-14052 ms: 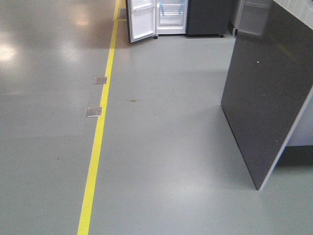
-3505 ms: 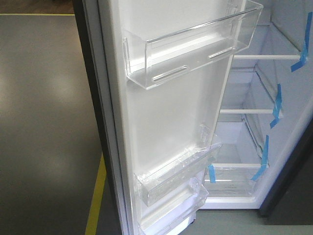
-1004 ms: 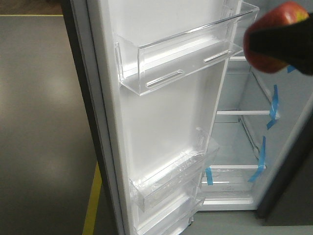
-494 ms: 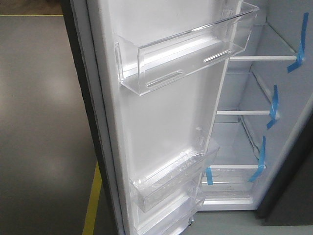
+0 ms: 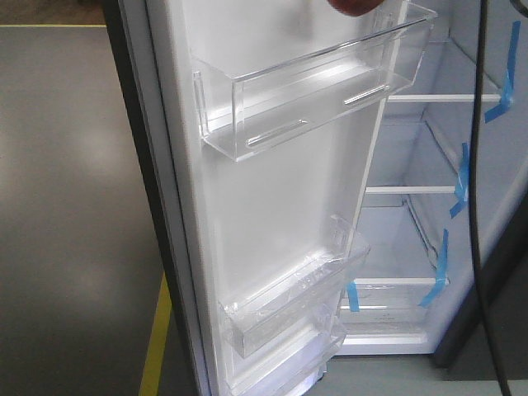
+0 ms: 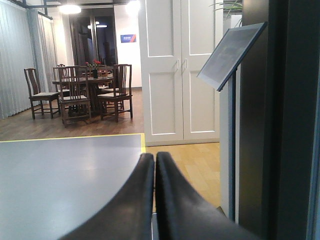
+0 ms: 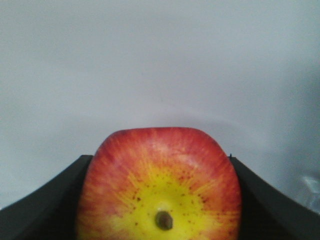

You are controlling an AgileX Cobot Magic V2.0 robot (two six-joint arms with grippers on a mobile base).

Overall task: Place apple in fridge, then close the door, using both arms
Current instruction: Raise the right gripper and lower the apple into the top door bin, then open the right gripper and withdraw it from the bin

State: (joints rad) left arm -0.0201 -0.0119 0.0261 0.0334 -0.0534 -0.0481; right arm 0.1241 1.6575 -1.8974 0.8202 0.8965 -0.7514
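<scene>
The apple (image 7: pixel 159 170), red with a yellow stem dimple, sits between the black fingers of my right gripper (image 7: pixel 160 162), in front of a plain white surface. In the front view only a dark red sliver of the apple (image 5: pixel 355 7) shows, at the top edge above the door's upper bin. The fridge (image 5: pixel 429 148) stands open, with a white interior, glass shelves and blue tape. The door (image 5: pixel 272 214) is swung wide, its white liner carrying clear bins. My left gripper (image 6: pixel 155 159) is shut and empty, pointing at the room beside a dark panel (image 6: pixel 292 120).
A black cable (image 5: pixel 477 181) hangs down in front of the fridge's right side. Yellow floor tape (image 5: pixel 157 338) runs left of the door. In the left wrist view there is a sign stand (image 6: pixel 231 50), white double doors (image 6: pixel 180 70), and a dining table with chairs (image 6: pixel 80 92) far off.
Earlier the apple in my right gripper was at the upper right of the front view. It then left the view. Now a sliver shows at the top centre, and a cable has appeared.
</scene>
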